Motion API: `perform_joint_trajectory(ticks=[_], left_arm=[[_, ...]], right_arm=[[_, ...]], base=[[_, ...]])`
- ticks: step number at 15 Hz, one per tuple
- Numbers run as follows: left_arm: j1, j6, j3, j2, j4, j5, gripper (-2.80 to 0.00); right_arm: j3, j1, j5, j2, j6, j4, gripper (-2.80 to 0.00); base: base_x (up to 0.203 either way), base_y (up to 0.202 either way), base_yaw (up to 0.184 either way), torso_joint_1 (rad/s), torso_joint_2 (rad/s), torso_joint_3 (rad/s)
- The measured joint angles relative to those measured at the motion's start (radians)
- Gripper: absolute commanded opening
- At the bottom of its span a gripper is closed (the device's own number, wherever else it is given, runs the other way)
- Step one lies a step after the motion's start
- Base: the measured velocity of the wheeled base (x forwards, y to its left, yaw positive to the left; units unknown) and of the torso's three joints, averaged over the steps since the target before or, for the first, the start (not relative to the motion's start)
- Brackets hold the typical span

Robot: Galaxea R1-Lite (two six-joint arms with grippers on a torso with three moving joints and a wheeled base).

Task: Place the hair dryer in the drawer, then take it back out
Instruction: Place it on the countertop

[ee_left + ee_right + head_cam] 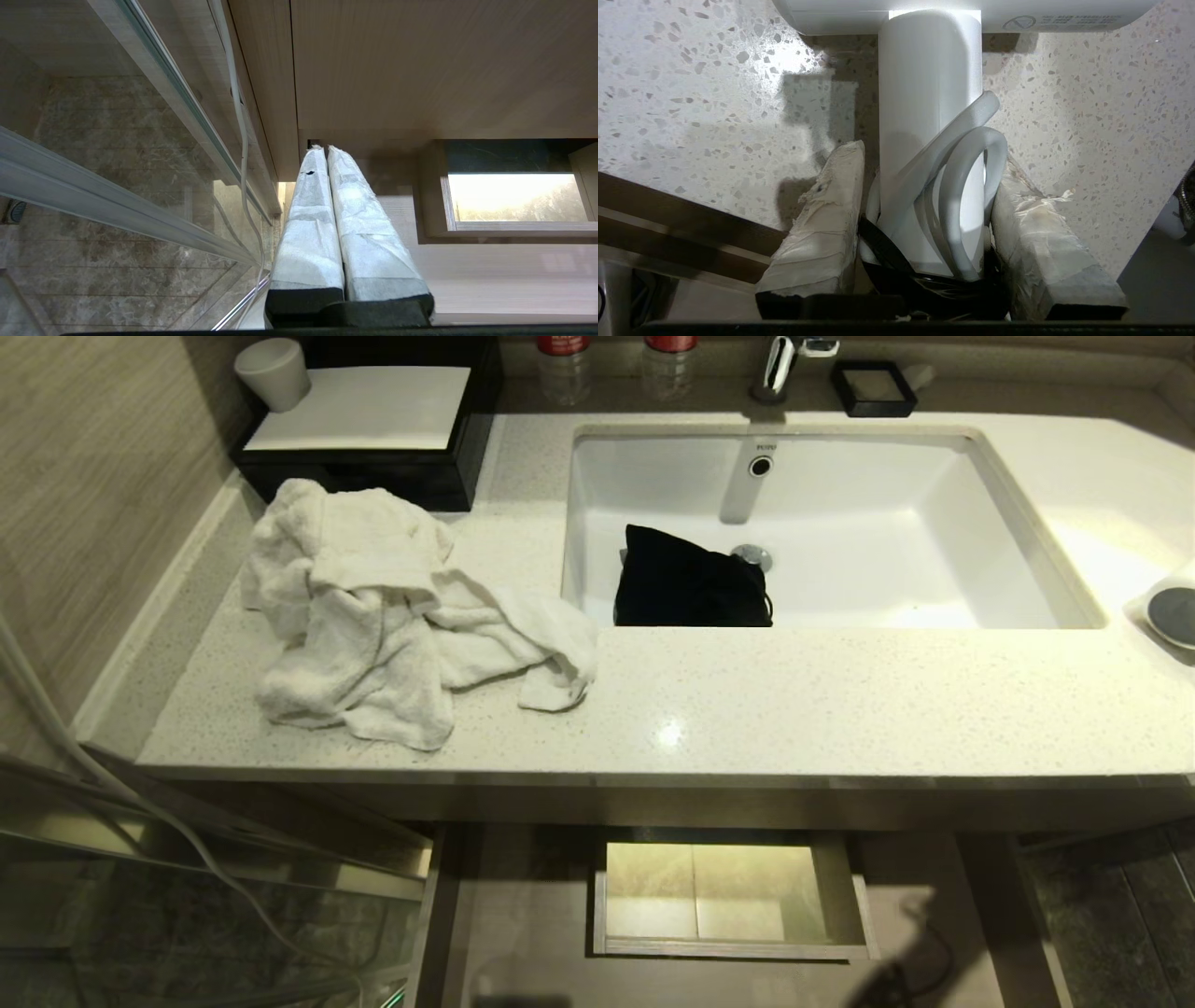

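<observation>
**Hair dryer gripped over the counter, drawer standing open**

Head view: the drawer (728,905) is pulled out below the counter (794,709), ready to receive; the hair dryer (1174,616) shows at the right edge.

Left wrist view: the left tool (325,150) hangs parked beside the cabinet, fingers pressed together, empty.

Right wrist view: the right tool (924,154) pinches the hair dryer's handle and looped cord (966,186), keeping the cord bundled.

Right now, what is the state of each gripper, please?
Left gripper: closed, holding nothing, parked near the drawer.
Right gripper: closed on the hair dryer handle, over the countertop.
</observation>
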Motion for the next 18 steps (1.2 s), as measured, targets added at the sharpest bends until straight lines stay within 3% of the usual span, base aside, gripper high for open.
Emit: perform_joint_trajectory(ticks=[18], left_arm=[[0.000,0.000,0.000,0.000,0.000,0.000,-2.80]], right_arm=[[-0.081,0.052,0.050,0.116,0.009,0.024,-2.80]], base=[[0.000,0.000,0.000,0.000,0.00,0.000]])
